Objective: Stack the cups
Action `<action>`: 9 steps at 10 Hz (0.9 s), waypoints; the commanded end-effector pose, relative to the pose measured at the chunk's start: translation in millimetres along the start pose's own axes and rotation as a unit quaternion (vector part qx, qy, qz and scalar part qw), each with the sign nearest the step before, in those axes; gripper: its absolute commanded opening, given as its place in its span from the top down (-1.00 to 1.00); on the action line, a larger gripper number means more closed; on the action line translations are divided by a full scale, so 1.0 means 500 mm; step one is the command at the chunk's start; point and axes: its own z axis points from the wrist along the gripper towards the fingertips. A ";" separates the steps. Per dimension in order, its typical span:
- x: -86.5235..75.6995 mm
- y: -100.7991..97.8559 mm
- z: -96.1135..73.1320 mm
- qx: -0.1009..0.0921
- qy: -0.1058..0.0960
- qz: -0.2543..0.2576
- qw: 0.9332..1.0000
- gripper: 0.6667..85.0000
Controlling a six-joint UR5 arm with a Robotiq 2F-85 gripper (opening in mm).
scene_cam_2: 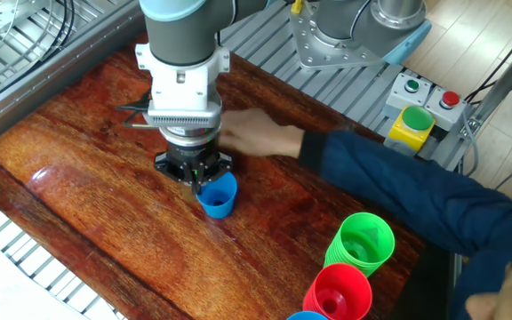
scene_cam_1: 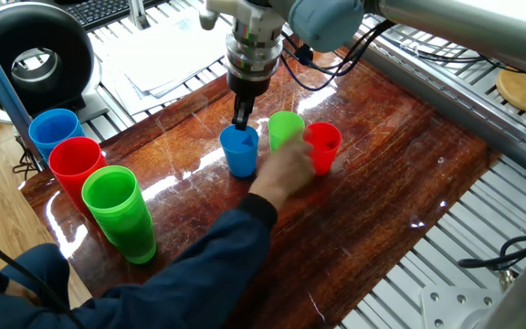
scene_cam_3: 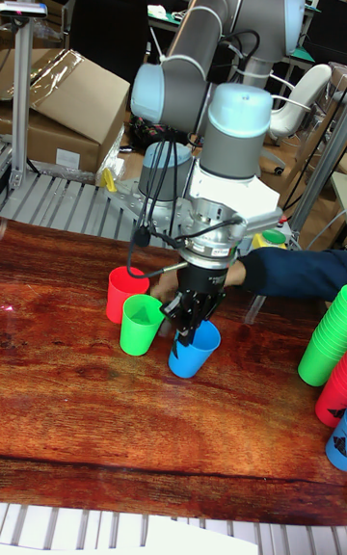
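My gripper points straight down and is shut on the far rim of the small blue cup, with one finger inside it. In the other fixed view the gripper hides the cup's back rim, and the blue cup sits just below it. Right of it stand the small light green cup and then the small red cup. The tall fixed view shows the blue cup slightly tilted in the gripper, with the green cup and red cup to its left.
A person's hand in a dark blue sleeve reaches in beside the green and red cups, close to my gripper. Tall blue, red and green cup stacks stand at the table's left end. Metal rails border the wooden table.
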 end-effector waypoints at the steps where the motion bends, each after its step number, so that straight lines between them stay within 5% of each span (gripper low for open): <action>1: -0.002 0.011 -0.060 -0.035 0.002 0.013 0.999 0.98; 5: -0.035 0.030 -0.204 -0.037 0.028 0.016 0.999 0.98; 9: -0.011 0.037 -0.255 -0.041 0.042 0.007 0.998 0.98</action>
